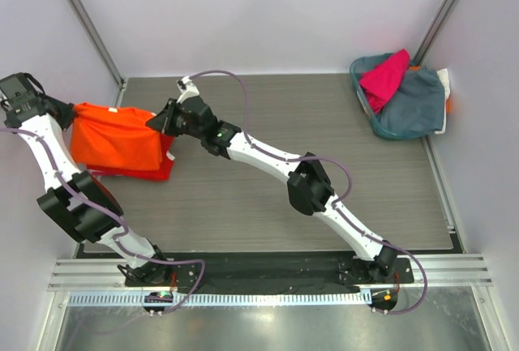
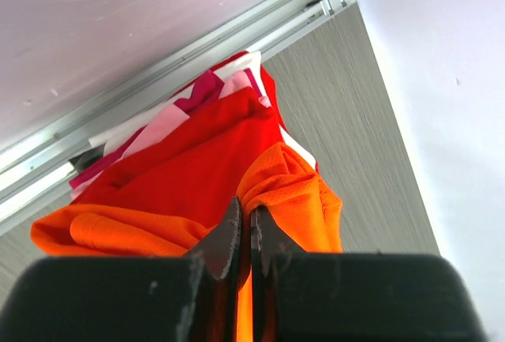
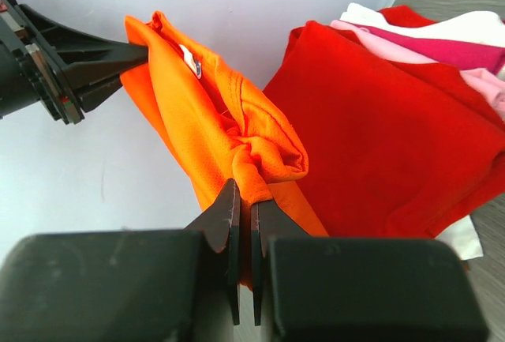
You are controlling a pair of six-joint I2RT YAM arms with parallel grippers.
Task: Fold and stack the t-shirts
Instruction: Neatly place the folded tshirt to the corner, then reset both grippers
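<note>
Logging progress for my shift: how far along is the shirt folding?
Done: a folded stack topped by the red t-shirt. In hand: left gripper and right gripper pinch the orange t-shirt over it. Left: the magenta t-shirt, lying in the basket.

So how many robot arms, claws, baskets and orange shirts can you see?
Robot arms: 2, the left arm and the right arm
Claws: 2, the left claw and the right claw, both shut on the orange shirt
Basket: 1
Orange shirts: 1
Total: 6
</note>
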